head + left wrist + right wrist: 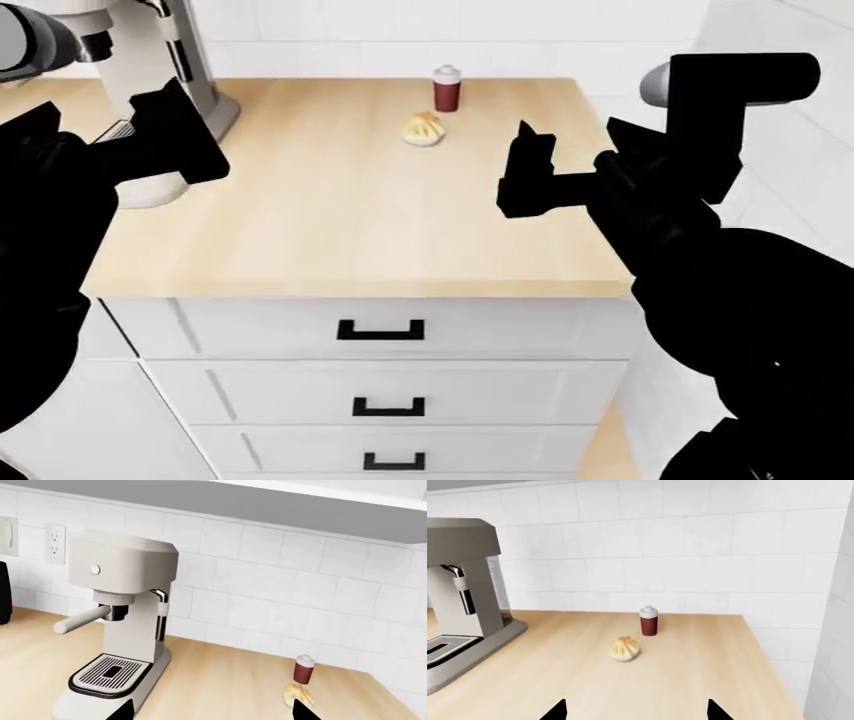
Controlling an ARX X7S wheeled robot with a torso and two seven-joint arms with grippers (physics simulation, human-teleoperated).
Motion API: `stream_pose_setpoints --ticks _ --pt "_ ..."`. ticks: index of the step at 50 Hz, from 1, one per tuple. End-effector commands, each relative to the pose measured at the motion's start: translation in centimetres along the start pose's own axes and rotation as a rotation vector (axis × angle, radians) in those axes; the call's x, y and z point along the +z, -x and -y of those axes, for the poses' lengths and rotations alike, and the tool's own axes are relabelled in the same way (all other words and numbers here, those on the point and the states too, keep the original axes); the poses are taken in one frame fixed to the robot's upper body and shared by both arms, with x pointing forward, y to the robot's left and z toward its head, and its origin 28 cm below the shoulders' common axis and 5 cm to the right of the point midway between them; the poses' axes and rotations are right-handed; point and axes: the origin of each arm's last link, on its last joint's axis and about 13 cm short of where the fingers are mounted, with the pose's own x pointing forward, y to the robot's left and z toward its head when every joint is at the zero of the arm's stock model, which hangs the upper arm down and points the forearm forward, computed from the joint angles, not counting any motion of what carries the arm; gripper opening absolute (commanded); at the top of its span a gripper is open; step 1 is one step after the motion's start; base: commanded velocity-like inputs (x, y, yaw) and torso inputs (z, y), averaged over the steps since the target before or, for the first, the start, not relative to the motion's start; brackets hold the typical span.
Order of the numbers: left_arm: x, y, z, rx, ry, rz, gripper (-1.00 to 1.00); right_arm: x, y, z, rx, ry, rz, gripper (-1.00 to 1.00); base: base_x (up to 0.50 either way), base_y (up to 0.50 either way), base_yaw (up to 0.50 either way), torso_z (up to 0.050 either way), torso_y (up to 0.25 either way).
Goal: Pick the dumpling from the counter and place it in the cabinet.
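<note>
The dumpling (424, 129) is a small pale bun with a golden streaked top, lying on the light-wood counter (347, 230) near its back edge, just in front of a dark-red bottle (447, 90). It also shows in the right wrist view (624, 649) and the left wrist view (297, 694). My right gripper (574, 150) is open and empty, hovering above the counter's right part, short of the dumpling. My left gripper (154, 120) is open and empty at the left, by the coffee machine. The cabinet is in view below the counter.
A white coffee machine (174, 60) stands at the counter's back left, also in the left wrist view (123, 625). A tiled wall (694, 565) runs behind and to the right. White drawers (380, 330) with black handles sit below the counter.
</note>
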Motion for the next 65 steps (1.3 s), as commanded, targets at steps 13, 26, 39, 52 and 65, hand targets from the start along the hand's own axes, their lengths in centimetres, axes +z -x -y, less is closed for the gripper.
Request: stream_pose_setpoints --ticks 13,26,39,52,65 --pt "-0.05 -0.06 0.02 -0.001 0.002 -0.002 1.00 -0.05 0.12 -0.03 0.000 -0.001 -0.003 1.00 0.34 0.07 0.00 0.000 0.001" --pt "-0.05 -0.03 0.02 -0.001 0.004 -0.003 1.00 -0.01 0.07 -0.02 -0.001 -0.004 -0.005 1.00 0.35 0.00 0.00 0.000 0.001" --pt "-0.06 -0.06 0.03 -0.002 0.006 -0.004 1.00 0.05 0.00 -0.02 -0.001 -0.002 -0.002 1.00 0.35 0.01 0.00 0.000 0.001" --pt "-0.09 0.05 0.00 -0.002 0.007 -0.006 1.00 -0.05 0.14 -0.05 0.000 -0.002 -0.003 1.00 0.35 0.03 0.00 0.000 0.001" --pt "-0.13 0.03 0.01 -0.002 0.006 -0.007 1.00 -0.08 0.13 -0.05 0.001 -0.002 -0.004 1.00 0.35 0.03 0.00 0.000 0.001"
